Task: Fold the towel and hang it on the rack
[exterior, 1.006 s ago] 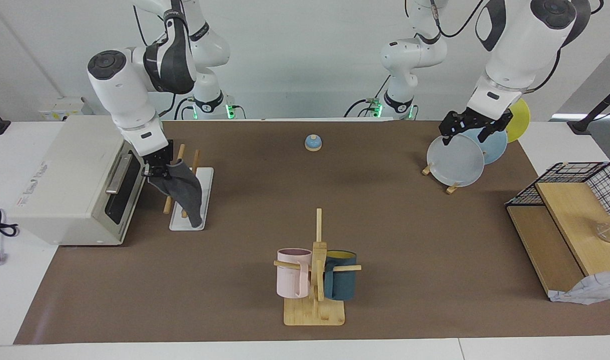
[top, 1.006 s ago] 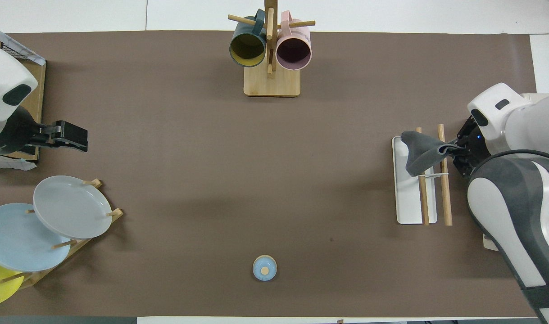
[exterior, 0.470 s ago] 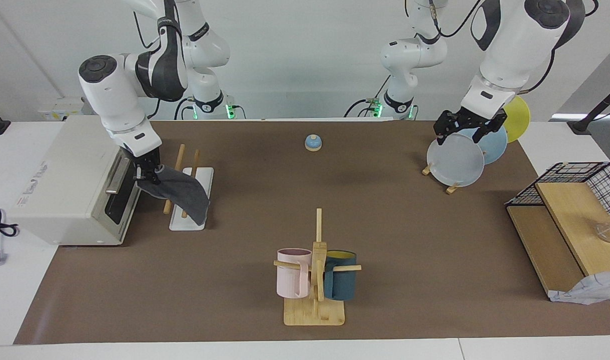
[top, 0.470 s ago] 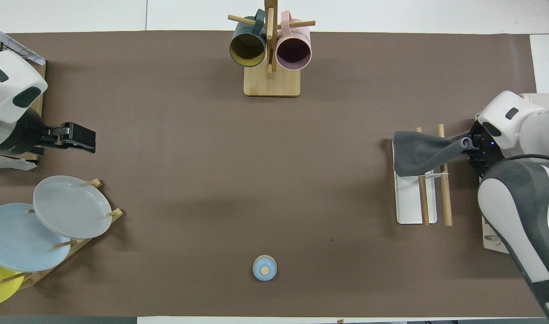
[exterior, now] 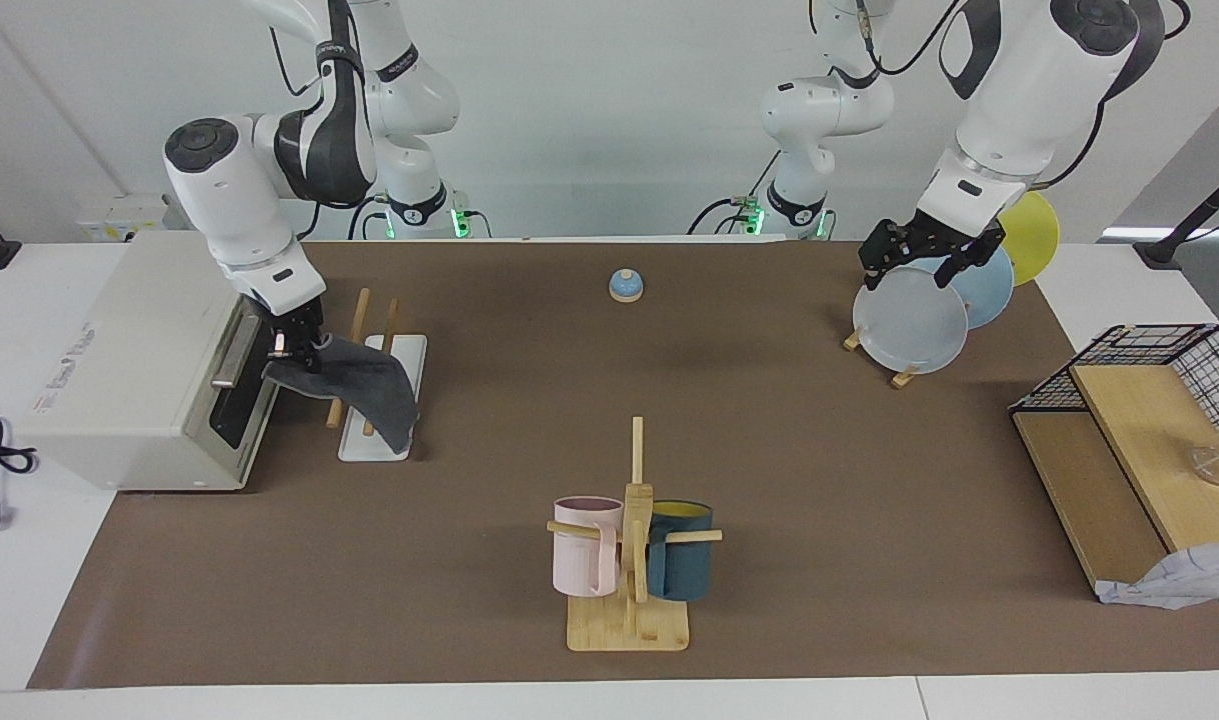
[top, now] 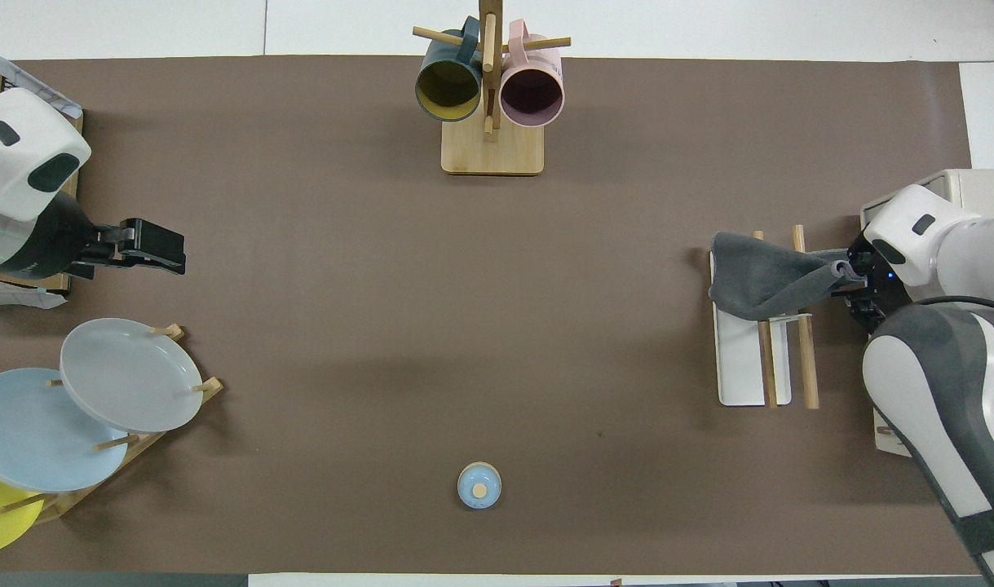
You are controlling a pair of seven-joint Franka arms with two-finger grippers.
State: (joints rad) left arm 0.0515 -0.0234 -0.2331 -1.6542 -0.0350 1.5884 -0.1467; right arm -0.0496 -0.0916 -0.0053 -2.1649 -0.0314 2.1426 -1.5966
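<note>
The dark grey towel [exterior: 364,380] lies draped across the two wooden dowels of the rack [exterior: 410,352], its lower end hanging over the white base. Its other end runs up to my right gripper [exterior: 289,345], which sits low between the rack and the white oven box. From overhead, the towel [top: 762,273] spans both dowels of the rack [top: 741,367], with a curled corner at the right gripper [top: 854,273]. Whether that corner is still pinched does not show. My left gripper [exterior: 917,268] hangs open and empty beside the plates; overhead, the left gripper [top: 166,249] also shows.
A white oven box [exterior: 129,350] stands right beside the rack at the right arm's end. A mug tree [exterior: 631,540] holds a pink and a teal mug. The plate stand [exterior: 909,320], a small blue knob [exterior: 626,286] and a wire basket [exterior: 1159,375] occupy other parts of the table.
The right gripper moved slightly toward the oven box, with the towel still over both dowels. The left gripper shifted slightly.
</note>
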